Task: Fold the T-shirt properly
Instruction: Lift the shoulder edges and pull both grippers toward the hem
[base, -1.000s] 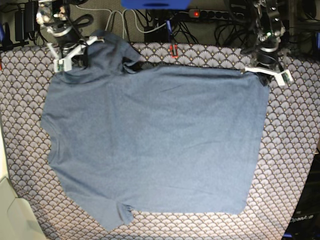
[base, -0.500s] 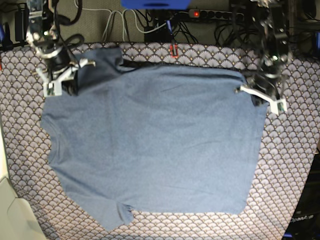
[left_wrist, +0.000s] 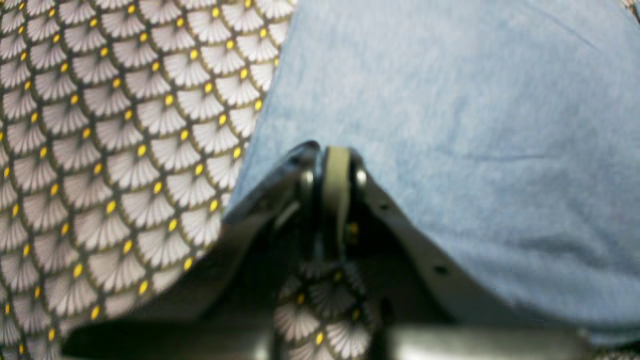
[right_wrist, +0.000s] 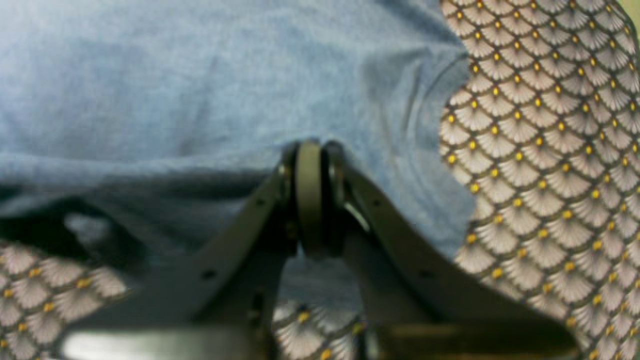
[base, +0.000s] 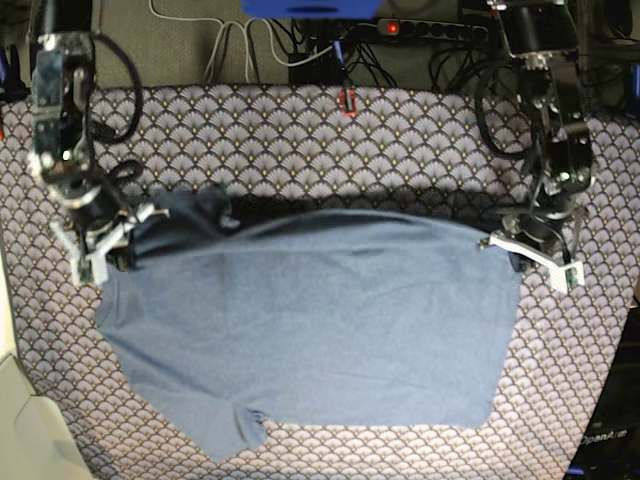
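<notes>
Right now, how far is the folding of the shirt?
Early. Done: both grippers, left and right, are shut on the far edge of the shirt. In hand: that edge hangs lifted over the nearer cloth. Left: laying this fold flat and all further folds.

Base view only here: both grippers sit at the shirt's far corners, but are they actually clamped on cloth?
Observer: Yes. Left wrist view: left gripper is shut on a corner of the T-shirt.
Operator: And the right?
Observer: Right gripper is shut on the shirt's edge, cloth bunched around the tips.
Operator: Any lettering facing up near either one?
Observer: None in either wrist view; only plain blue cloth over the patterned table cover.
</notes>
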